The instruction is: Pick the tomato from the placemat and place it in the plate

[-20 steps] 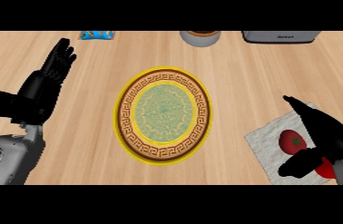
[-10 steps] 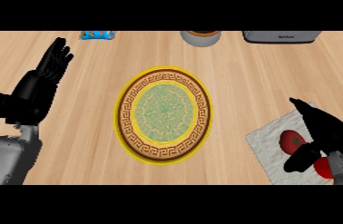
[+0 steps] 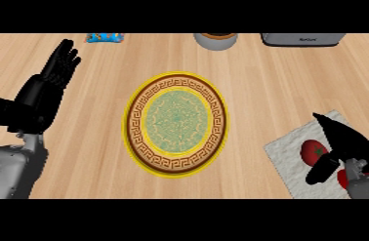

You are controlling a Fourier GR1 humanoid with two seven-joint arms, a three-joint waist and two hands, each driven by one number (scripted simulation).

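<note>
My right robot hand (image 3: 340, 146) has slid a little to the right over the last second and now hangs over the tomato (image 3: 314, 150), which still lies on the white placemat (image 3: 288, 152), right of the plate (image 3: 176, 123) and well apart from it. My fingers point down, spread to either side of the tomato; I judge they have not closed on it yet. A second red patch shows near my wrist; I cannot tell what it is. The tomato is not yet lifted. Next step, in my estimate: close, then carry left to the plate. My left robot hand (image 3: 45, 91) rests open, left of the plate, fingers up.
</note>
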